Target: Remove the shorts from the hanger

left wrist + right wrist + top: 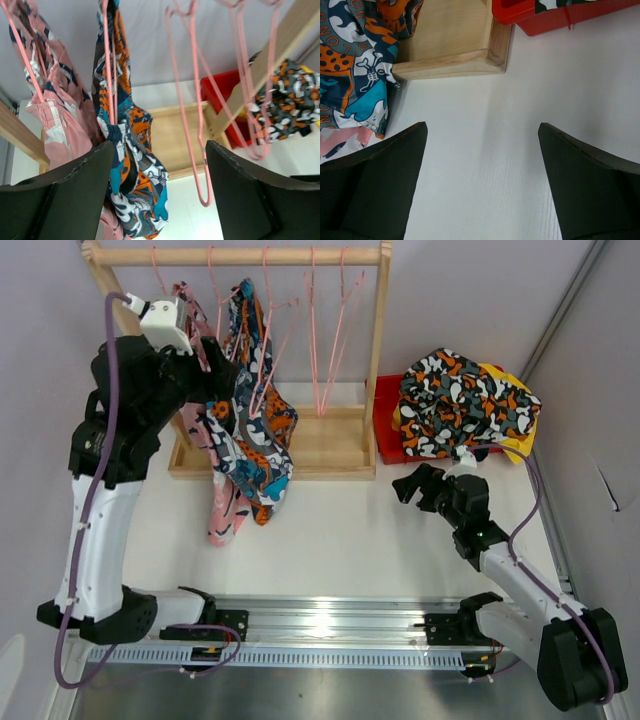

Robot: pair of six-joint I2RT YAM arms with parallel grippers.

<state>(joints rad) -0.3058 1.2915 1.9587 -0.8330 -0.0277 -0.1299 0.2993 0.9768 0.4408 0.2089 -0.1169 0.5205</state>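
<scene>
Two pairs of shorts hang on pink hangers at the left of the wooden rack: a blue-orange-white patterned pair [255,430] [132,165] [355,65] and a pink pair [222,505] [55,110] [340,142]. My left gripper [222,365] [160,145] is open, raised beside them; the patterned pair hangs between its jaws, close to the left finger. The camouflage pair [460,400] [292,95] lies on the red bin [388,430], with yellow fabric [518,445] under it. The navy pair is hidden. My right gripper [412,483] [482,125] is open and empty, low over the white table.
Several empty pink hangers [320,330] [190,100] hang from the rod [240,256] to the right of the shorts. The rack's wooden base tray [330,445] [450,60] stands next to the red bin [520,12]. A grey wall is behind.
</scene>
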